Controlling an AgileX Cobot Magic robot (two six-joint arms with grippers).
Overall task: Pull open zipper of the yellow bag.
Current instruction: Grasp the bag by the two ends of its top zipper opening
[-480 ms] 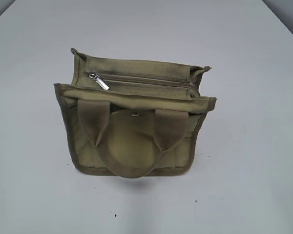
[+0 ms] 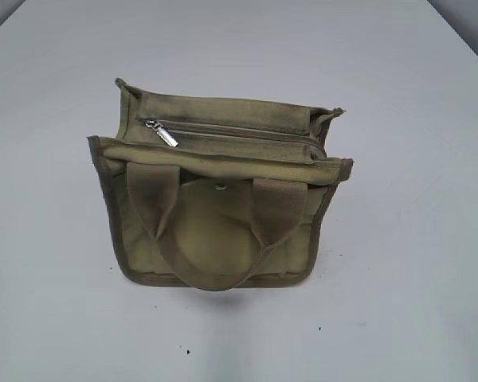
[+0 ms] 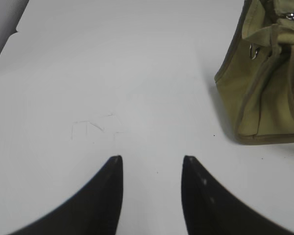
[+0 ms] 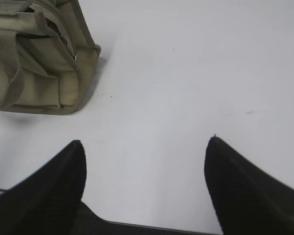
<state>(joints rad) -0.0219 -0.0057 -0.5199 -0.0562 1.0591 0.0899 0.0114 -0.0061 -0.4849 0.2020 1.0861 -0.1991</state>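
Centrally, boxy khaki canvas bag (image 2: 219,199) upright on white table (image 2: 414,239), khaki zipper (image 2: 231,131) closed, silver pull tab (image 2: 162,134) at bag's left end, left gripper (image 3: 152,164) and right gripper (image 4: 144,147) both spread, empty, over bare table well beside bag.

We count 1 small boxy khaki canvas bag (image 2: 215,199) on 1 pale grey table (image 2: 414,263). Across its top runs 1 long khaki zipper (image 2: 239,131), with 1 shiny silver metal pull tab (image 2: 162,134) at the 9 o'clock end. We see 1 wide webbing loop handle (image 2: 211,231) on the bag's near face; a second is not clear to us. We count 1 small round metal snap (image 2: 221,187), and 2 grippers, each with 2 dark fingers: the left gripper (image 3: 152,161) and the right gripper (image 4: 144,144).
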